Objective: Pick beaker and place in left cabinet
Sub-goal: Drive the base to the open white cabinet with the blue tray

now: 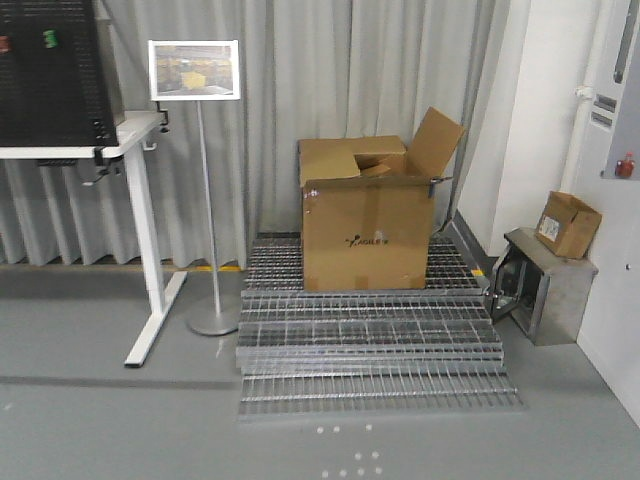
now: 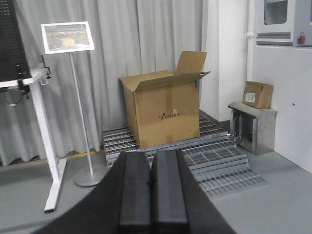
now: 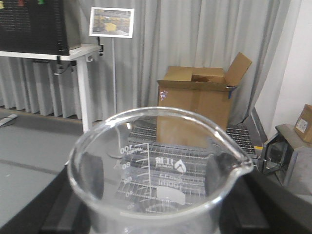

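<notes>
In the right wrist view the clear glass beaker [image 3: 156,168] fills the lower frame, with its pouring spout [image 3: 241,168] to the right and white printed scale marks on its wall. My right gripper [image 3: 156,195] is shut on the beaker, its dark fingers [image 3: 92,178] pressing on both sides of the glass. In the left wrist view my left gripper [image 2: 150,158] is shut and empty, its black pads together. The left cabinet is out of view. Neither gripper shows in the front view.
A large open cardboard box [image 1: 368,215] stands on stepped metal grating [image 1: 370,345]. A sign on a pole [image 1: 195,70] and a white desk [image 1: 130,150] are at the left. A steel box [image 1: 540,285] with a small carton [image 1: 568,224] on it stands against the right wall.
</notes>
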